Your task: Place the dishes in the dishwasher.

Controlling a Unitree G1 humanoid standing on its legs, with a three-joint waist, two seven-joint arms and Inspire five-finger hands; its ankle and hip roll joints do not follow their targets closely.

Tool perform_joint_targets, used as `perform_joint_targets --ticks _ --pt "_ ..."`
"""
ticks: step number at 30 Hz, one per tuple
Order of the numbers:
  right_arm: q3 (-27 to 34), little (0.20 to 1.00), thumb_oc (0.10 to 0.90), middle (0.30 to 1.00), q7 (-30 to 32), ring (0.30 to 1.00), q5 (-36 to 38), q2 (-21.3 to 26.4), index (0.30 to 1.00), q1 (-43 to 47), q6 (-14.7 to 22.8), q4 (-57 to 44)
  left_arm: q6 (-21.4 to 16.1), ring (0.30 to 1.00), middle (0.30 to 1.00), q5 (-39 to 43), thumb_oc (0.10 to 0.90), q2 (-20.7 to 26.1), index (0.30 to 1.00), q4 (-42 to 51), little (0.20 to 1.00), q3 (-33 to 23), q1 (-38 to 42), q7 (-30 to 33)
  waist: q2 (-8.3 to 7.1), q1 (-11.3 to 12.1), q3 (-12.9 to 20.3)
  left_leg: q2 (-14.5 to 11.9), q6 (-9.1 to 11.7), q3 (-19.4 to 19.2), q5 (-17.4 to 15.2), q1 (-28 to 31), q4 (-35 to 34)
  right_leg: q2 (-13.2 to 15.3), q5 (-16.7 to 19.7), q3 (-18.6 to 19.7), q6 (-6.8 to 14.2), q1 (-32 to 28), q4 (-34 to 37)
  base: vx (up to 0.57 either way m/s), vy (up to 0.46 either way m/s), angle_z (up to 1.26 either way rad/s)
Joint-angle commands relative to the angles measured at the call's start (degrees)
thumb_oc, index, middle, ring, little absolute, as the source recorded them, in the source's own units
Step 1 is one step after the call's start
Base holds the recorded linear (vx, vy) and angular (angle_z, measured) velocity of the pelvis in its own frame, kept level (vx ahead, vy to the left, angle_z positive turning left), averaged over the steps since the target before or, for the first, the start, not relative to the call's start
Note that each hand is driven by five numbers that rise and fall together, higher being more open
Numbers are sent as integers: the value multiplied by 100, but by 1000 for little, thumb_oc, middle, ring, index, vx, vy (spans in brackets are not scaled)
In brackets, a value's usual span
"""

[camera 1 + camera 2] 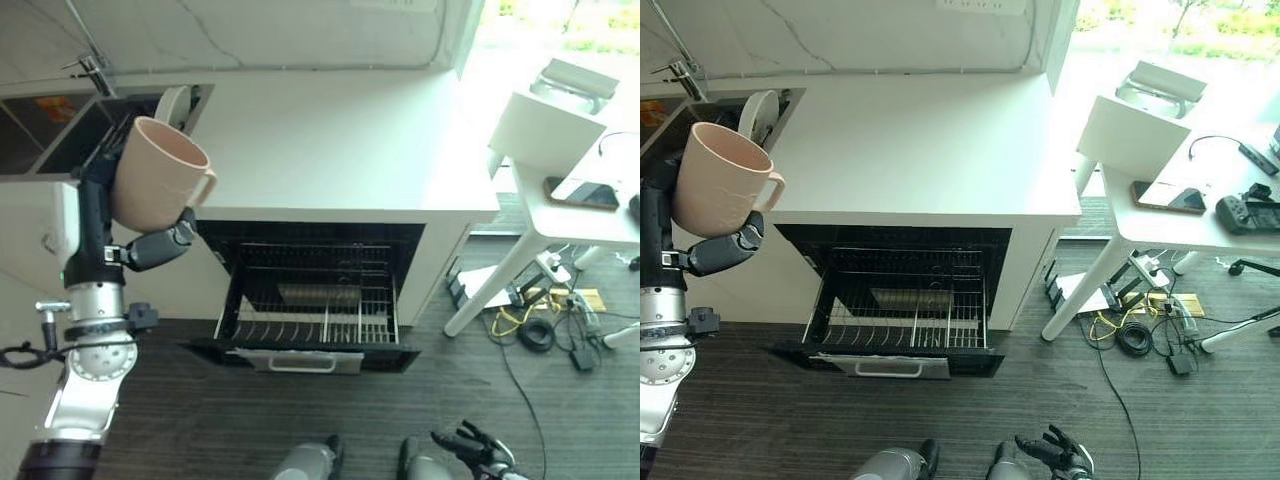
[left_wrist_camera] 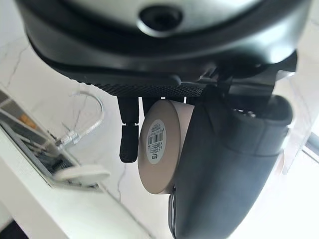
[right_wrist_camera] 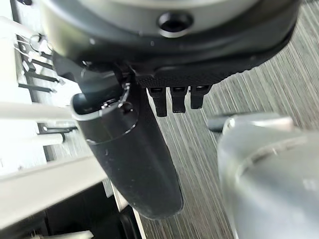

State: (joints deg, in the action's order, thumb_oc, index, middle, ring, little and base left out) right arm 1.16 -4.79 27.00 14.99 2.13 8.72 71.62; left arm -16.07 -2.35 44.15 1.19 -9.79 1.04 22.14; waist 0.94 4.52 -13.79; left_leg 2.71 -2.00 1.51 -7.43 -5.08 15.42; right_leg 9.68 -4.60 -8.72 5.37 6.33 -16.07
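- My left hand is up at left of frame, fingers and thumb curled round a pale pink plastic mug with a side handle; the mug is tilted, mouth toward upper right, handle toward the counter.
- Left wrist view: the mug's flat base with a white barcode sticker sits between my fingertips and the thumb.
- The mug hangs in the air in front of the white countertop, above and left of the dishwasher, touching neither.
- Black built-in dishwasher at centre frame, under the counter: drawer pulled out, wire rack inside it. I can't make out any dishes in the rack.
- White round plate stands on edge in the sink recess at upper left, just behind the mug, with a chrome tap near it.
- My right hand is low at bottom edge, right of centre, over the dark wood-grain floor; fingers loosely spread, holding nothing.
- White side table at right carries a dark phone.
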Motion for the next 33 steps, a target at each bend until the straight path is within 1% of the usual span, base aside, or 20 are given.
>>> perform_joint_targets --ticks 1,4,7,8,10,11,12,13,14,17,20,21,22,24,27,28,29,30,32,33 --pt "-100 900 800 900 43 900 -115 307 900 -348 52 -53 -296 300 300 298 400 157 300 591 300 -368 692 133 158 -277 413 -696 445 -357 -590 -193 177 190 -716 -87 307 -120 -112 24 -47 -3" --pt "-62 900 800 900 53 900 31 308 900 -405 133 -29 -268 300 300 414 400 97 300 624 300 -293 692 -22 161 -294 408 -739 474 -349 -576 -165 177 160 -758 -122 270 -189 -112 12 -20 1" --pt "20 900 800 900 13 900 407 300 900 -437 365 -93 -216 300 300 562 400 -27 300 685 300 -112 716 -199 158 -311 415 -763 492 -338 -575 -134 177 140 -791 -135 247 -240 -112 21 -27 6" --pt "153 900 800 900 92 900 909 301 900 -429 869 -552 -331 300 300 1107 400 -322 300 701 300 153 680 -537 139 -352 431 -790 500 -364 -591 -84 177 135 -811 -145 238 -275 -112 34 -31 2" --pt "266 900 800 900 237 900 1155 311 900 -430 1179 -1000 -438 300 300 1392 400 -489 300 688 300 259 636 -748 132 -377 433 -803 503 -383 -603 -52 177 131 -812 -140 236 -291 -112 16 -16 1" --pt "331 900 800 900 390 900 1262 325 900 -436 1338 -1418 -530 300 300 1552 400 -603 300 675 300 333 599 -872 120 -401 433 -807 502 -398 -614 -26 177 135 -811 -137 236 -301 -112 15 -26 -5" --pt "394 900 800 900 640 900 1257 343 900 -453 1670 -1944 -623 300 300 1682 400 -723 300 675 300 400 563 -985 104 -438 436 -808 498 -417 -624 2 177 142 -803 -131 236 -305 -112 10 -22 -5" --pt "434 900 800 900 752 900 1223 363 900 -470 1724 -2247 -664 300 300 1704 400 -771 300 668 300 437 546 -1005 97 -458 435 -805 494 -423 -633 20 177 142 -799 -123 235 -309 -112 0 0 0" --pt "478 900 800 900 851 900 1153 384 900 -469 2006 -2555 -717 300 300 1746 400 -843 300 660 300 494 541 -1032 86 -484 437 -800 487 -431 -642 41 177 141 -794 -113 234 -311 -112 -3 -15 -5" --pt "581 900 800 900 1020 900 986 445 900 -470 2473 -3453 -987 300 300 1982 400 -995 300 536 300 611 521 -1127 65 -545 448 -793 467 -474 -668 86 177 140 -786 -82 235 -309 -112 -14 -13 -9" --pt "634 900 800 900 1100 900 738 453 900 -474 2699 -4467 -1283 300 300 2193 400 -1208 300 421 300 679 471 -1240 39 -629 468 -794 455 -527 -684 128 177 123 -766 -25 231 -293 -112 -19 -10 -7" --pt "628 900 800 900 1169 900 626 434 900 -486 2709 -5010 -1417 300 300 2259 400 -1335 300 365 300 707 450 -1298 28 -671 480 -793 448 -549 -688 146 177 113 -752 4 228 -281 -112 -26 -7 -17" --pt "603 900 800 900 1074 900 593 407 900 -485 2804 -5515 -1549 300 300 2369 400 -1476 300 358 300 729 409 -1277 15 -718 490 -787 438 -573 -698 169 177 102 -745 37 226 -276 -112 -28 -3 -20" --pt "496 900 800 900 949 900 504 359 900 -472 2909 -6105 -1597 300 300 2432 400 -1698 300 324 300 803 409 -1207 2 -785 501 -776 424 -610 -708 198 177 79 -741 96 218 -268 -112 -21 3 -21" --pt "347 900 800 900 580 900 706 401 900 -425 2848 -6752 -1690 300 300 2228 400 -1903 300 239 300 897 450 -904 -6 -847 505 -771 415 -666 -730 245 177 54 -732 157 213 -268 -112 -14 4 -21" --pt "290 900 800 900 407 900 800 420 900 -406 2809 -6949 -1720 300 300 2102 400 -1940 300 228 300 920 469 -751 -11 -866 506 -768 412 -683 -735 257 177 48 -730 174 211 -268 -112 -32 -1 -23" --pt "105 900 800 900 56 900 1021 438 900 -366 2677 -7375 -1756 300 300 1741 400 -2021 300 211 300 986 520 -298 -20 -900 505 -766 408 -718 -738 274 177 36 -725 208 202 -266 -112 -28 -2 -19" --pt "89 900 800 900 42 900 1042 444 900 -366 2648 -7424 -1763 300 300 1683 400 -2031 300 208 300 997 527 -237 -21 -901 506 -766 408 -723 -739 276 177 36 -725 212 202 -266 -112 -30 -6 -19" --pt "-142 900 800 900 -186 900 1323 458 900 -309 2441 -7782 -1792 300 300 1295 400 -2083 300 213 300 1048 574 189 -30 -914 521 -771 411 -757 -740 285 177 33 -719 226 197 -258 -112 -26 -11 -18" --pt "-392 900 800 900 -470 900 1516 455 900 -236 2218 -8097 -1788 300 300 796 400 -2122 300 253 300 1121 628 613 -39 -911 540 -776 411 -778 -741 287 177 31 -717 228 191 -254 -112 -36 -23 -13"
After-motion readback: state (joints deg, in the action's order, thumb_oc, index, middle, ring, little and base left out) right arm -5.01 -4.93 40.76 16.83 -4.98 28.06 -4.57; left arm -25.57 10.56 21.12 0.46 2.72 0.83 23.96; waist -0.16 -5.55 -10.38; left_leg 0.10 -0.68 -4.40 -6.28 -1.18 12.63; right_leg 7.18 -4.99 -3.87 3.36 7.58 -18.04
